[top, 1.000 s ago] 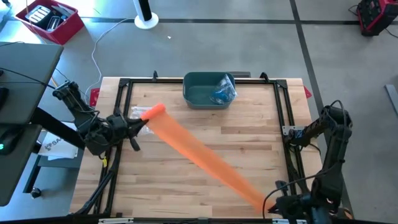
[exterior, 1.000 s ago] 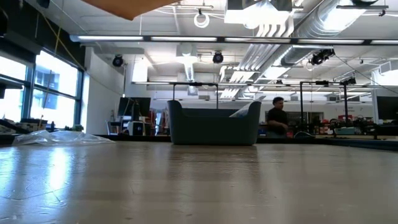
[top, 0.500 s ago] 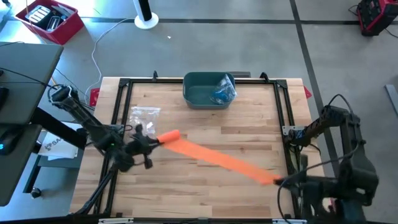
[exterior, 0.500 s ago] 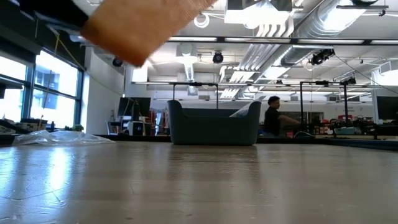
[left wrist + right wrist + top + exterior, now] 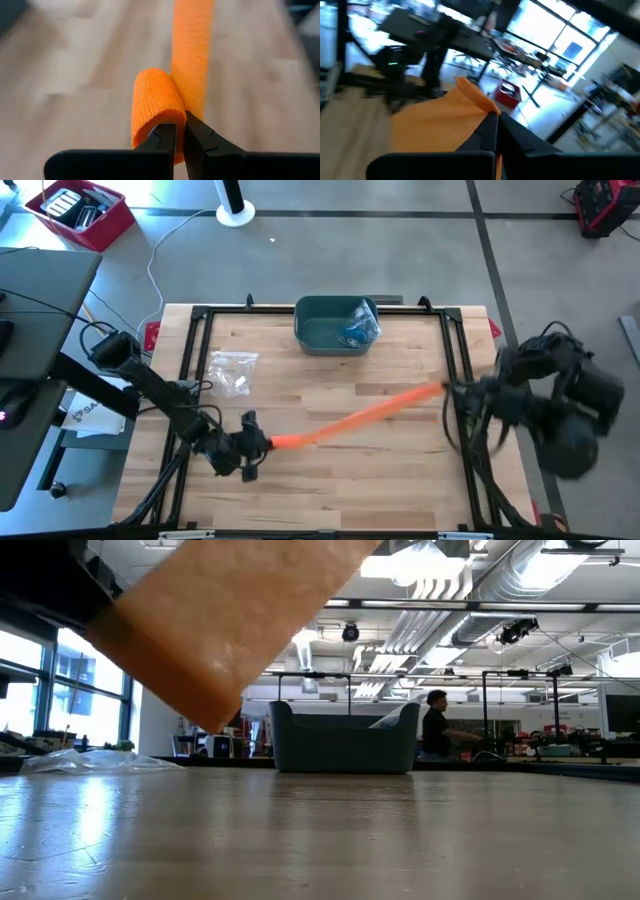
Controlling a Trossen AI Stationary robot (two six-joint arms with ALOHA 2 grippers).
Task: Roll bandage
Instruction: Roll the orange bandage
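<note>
An orange bandage (image 5: 355, 418) stretches in the air above the wooden table (image 5: 330, 490), from my left gripper (image 5: 256, 446) near the table's left front to my right gripper (image 5: 446, 390) at the right edge. Its left end is a small roll (image 5: 155, 102), and the strip (image 5: 192, 45) runs away from that roll. Both grippers are shut on the bandage. In the low view the bandage (image 5: 235, 620) hangs high above the table. The right wrist view shows the strip's other end (image 5: 437, 127) spread wide in front of my right gripper (image 5: 496, 131). My left gripper pinches the near end of the roll (image 5: 159, 126) between its two fingers; one finger (image 5: 165, 137) seems to sit in the roll's hollow. The fingers come slanting down from the table's left. The roll is lifted clear and the strip runs taut from it. My right gripper pinches the strip's free end (image 5: 479, 106) between its two shut fingers, coming from the table's right side. One layer or several, I cannot tell. The end is lifted clear of the table and the strip is drawn narrow toward the left gripper.
A dark green bin (image 5: 335, 325) with a blue thing inside stands at the table's far middle. A clear plastic bag (image 5: 232, 370) lies at the far left. A black frame (image 5: 465, 430) runs around the table. A person (image 5: 438, 730) sits in the room behind.
My left gripper has gone toward the table's near edge and right with the roll. My right gripper has swung from the near right corner toward the far edge along the right side. The bandage has turned from a wide diagonal band to a narrow, taut strip slanting the other way.
</note>
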